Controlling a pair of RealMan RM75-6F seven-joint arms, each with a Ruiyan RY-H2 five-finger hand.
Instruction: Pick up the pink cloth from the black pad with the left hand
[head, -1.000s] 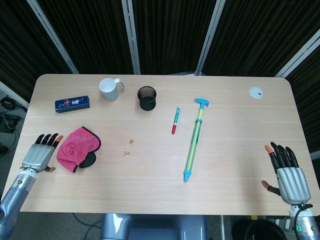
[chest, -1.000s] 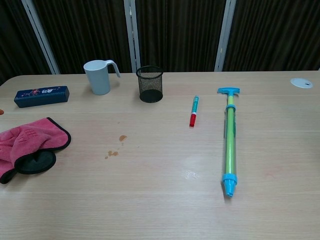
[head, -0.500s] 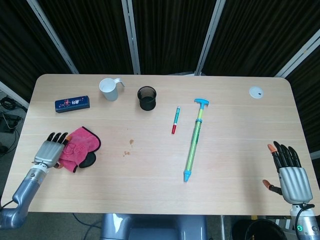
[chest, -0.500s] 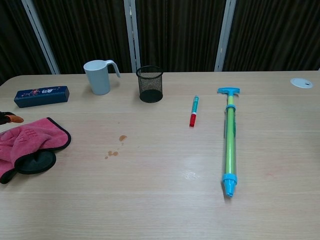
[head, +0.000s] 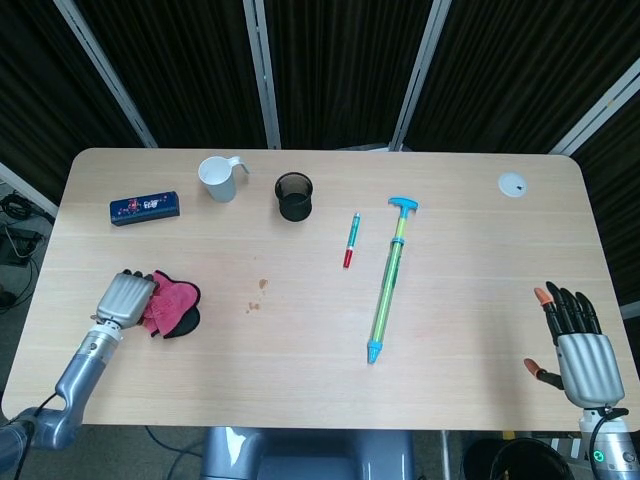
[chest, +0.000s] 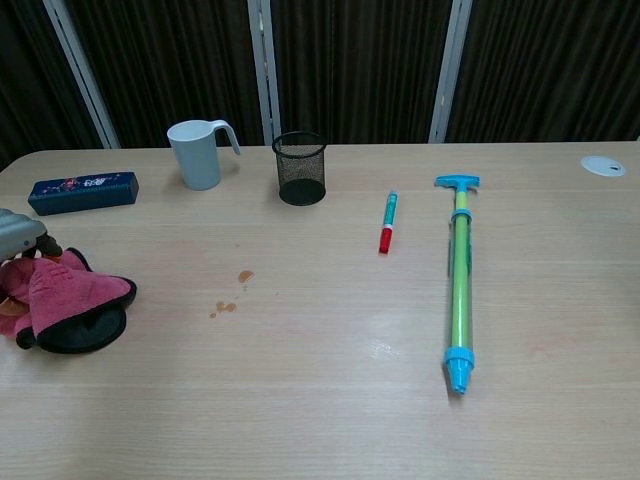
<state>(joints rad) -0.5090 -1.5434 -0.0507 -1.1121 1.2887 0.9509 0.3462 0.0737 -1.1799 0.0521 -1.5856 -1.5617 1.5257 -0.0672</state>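
Observation:
The pink cloth (head: 172, 300) lies bunched on the small black pad (head: 188, 322) near the table's left front edge. My left hand (head: 126, 296) sits on the cloth's left side, fingers curled down into the fabric and gripping it. In the chest view the cloth (chest: 70, 292) is gathered into a heap over the pad (chest: 85, 332), with the left hand (chest: 18, 232) at the frame's left edge. My right hand (head: 575, 335) rests off the table's right front corner, fingers spread and holding nothing.
Along the back stand a blue case (head: 145, 208), a white cup (head: 217, 178) and a black mesh cup (head: 294, 196). A red-capped marker (head: 351, 240) and a long green-and-blue pump toy (head: 389, 278) lie mid-table. A white disc (head: 512, 184) sits at the back right.
My left hand slid right onto the pink cloth and curled its fingers in. The cloth went from spread flat to bunched up toward the pad. The right hand stayed put.

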